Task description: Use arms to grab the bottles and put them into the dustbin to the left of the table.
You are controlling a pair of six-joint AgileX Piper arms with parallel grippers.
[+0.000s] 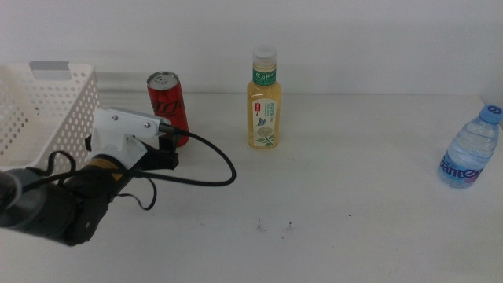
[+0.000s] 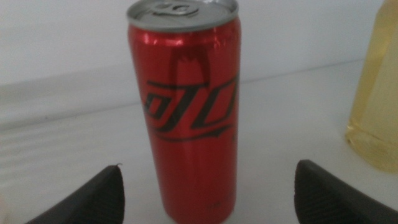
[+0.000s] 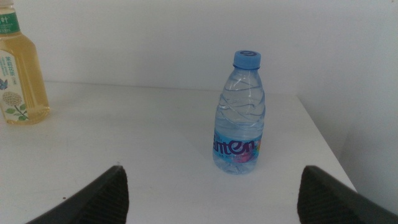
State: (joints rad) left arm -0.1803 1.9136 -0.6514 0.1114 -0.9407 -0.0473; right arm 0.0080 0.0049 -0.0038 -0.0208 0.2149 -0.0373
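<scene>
The left gripper (image 2: 205, 193) stood spread wide, holding nothing, with the upright red can (image 2: 186, 106) centred just ahead between its jaws. A crooked closing could tip that slim can toward the tea bottle (image 1: 265, 98) beyond it. The right gripper (image 3: 211, 193), equally spread, waited facing the water bottle (image 3: 239, 115).

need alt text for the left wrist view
A slim red aluminium can stands upright on the white table, centred between the left gripper's open dark jaws, untouched. A yellow tea bottle shows at one edge.
</scene>
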